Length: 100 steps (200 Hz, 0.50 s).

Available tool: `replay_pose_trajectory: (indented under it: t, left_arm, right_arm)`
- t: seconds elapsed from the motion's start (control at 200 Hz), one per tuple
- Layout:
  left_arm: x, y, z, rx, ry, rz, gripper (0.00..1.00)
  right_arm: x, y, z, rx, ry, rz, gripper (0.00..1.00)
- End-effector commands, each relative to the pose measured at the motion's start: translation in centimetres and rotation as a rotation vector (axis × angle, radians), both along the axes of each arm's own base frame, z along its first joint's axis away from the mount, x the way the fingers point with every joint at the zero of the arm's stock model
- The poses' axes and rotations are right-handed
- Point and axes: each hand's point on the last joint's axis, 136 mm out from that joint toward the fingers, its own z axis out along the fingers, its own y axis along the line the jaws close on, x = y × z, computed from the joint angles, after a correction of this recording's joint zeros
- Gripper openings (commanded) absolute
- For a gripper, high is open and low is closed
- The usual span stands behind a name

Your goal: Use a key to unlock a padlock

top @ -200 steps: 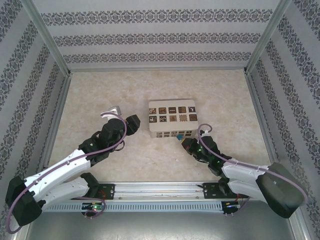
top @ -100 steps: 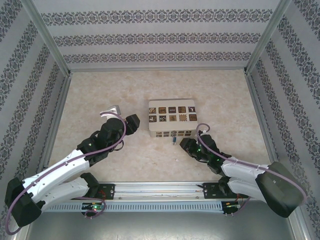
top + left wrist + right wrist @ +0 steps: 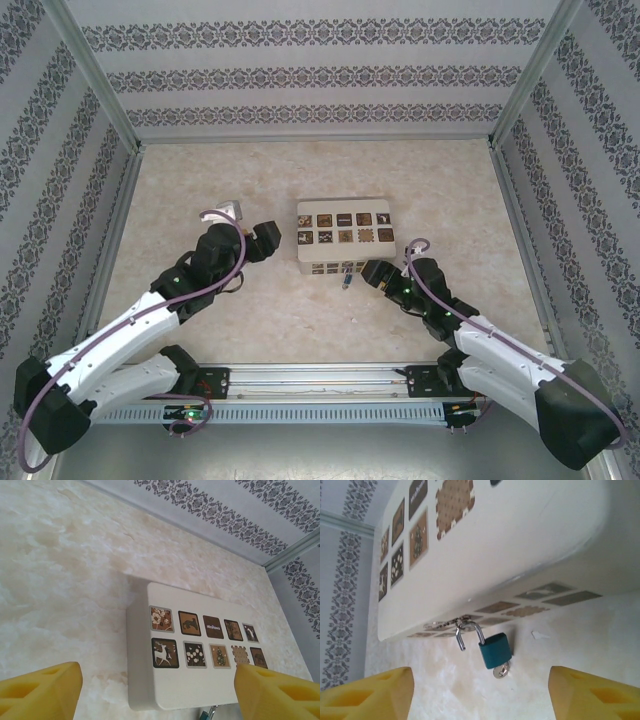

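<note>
The teal padlock (image 3: 496,650) hangs by its thin shackle from the hasp on the front of the cream box (image 3: 520,545). One shackle end stands free of the body, so the padlock is unlocked. The silvery key (image 3: 501,670) sticks in its underside. My right gripper (image 3: 480,695) is wide open just in front of the padlock, touching nothing. From above, the padlock (image 3: 346,280) lies just left of my right gripper (image 3: 370,270). My left gripper (image 3: 268,238) is open beside the box's left end (image 3: 195,685), and the padlock (image 3: 205,714) peeks out below the box.
The box (image 3: 345,205) with brown picture tiles sits mid-table on the marbled surface. Patterned walls with metal frame posts enclose the table on three sides. A small white fleck (image 3: 538,635) lies on the table near the padlock.
My right gripper has opened and let go of the key, which stays in the padlock. The right arm rose slightly. My left gripper opened wider and edged up.
</note>
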Motion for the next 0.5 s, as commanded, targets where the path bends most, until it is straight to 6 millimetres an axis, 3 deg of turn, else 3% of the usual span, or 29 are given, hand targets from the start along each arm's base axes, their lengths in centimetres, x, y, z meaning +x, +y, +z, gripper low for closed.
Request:
replay_pose_trajectory:
  t: [0.0,0.09,0.495]
  left_arm:
    - [0.7,-0.7,0.0,-0.025,0.039,-0.079,0.81]
    - [1.8,-0.9,-1.2,-0.069,0.096,-0.112,0.81]
    - [7.0,-5.0,-6.0,-0.134,0.289,-0.275,0.73]
  right_arm:
    - [0.2,0.5,1.2,0.001,-0.039,0.057,0.90]
    - [0.4,0.6,1.6,0.021,-0.050,0.073,0.98]
    - [1.6,-0.5,2.0,0.047,-0.066,0.054,0.99]
